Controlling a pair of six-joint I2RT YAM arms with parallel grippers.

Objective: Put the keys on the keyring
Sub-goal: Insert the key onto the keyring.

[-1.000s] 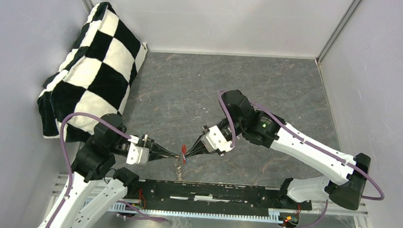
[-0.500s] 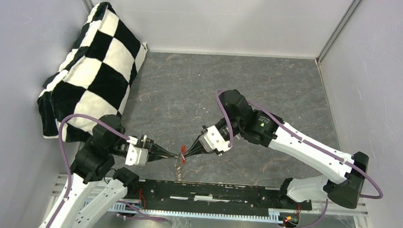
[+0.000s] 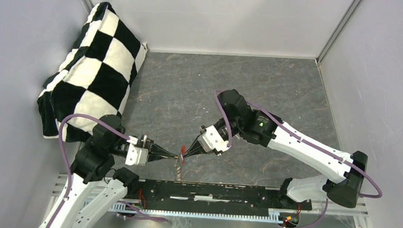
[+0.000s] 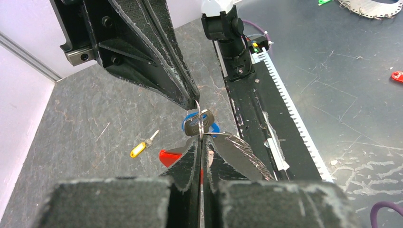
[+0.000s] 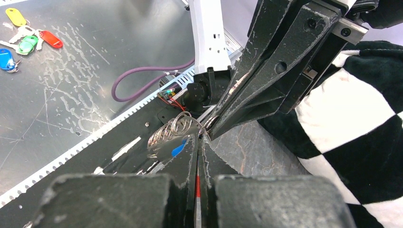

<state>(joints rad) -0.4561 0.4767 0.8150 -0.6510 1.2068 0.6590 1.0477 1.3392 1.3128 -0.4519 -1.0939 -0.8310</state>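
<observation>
Right tool (image 3: 186, 151) crept leftward; it and left tool (image 3: 176, 156) clamp one keyring (image 4: 168, 156); two keys (image 4: 197, 125).

- Table (image 3: 201, 87): dark grey top veined like stone, walled at the left, far and right edges.
- Cloth (image 3: 94, 68): black-and-white checked and bunched thick. It fills the far left corner, leans on the left wall and reaches about halfway down the left edge.
- Rail (image 3: 210, 191): a long, scuffed black bar along the near edge that carries both arm bases.
- Strip (image 3: 204, 213): white and toothed like a comb, just outside the rail and parallel to it.
- Key (image 4: 144, 146): small, with a yellow cap, lying flat on bare table further in from the near edge than the rail and well apart from it. The top view does not show it.
</observation>
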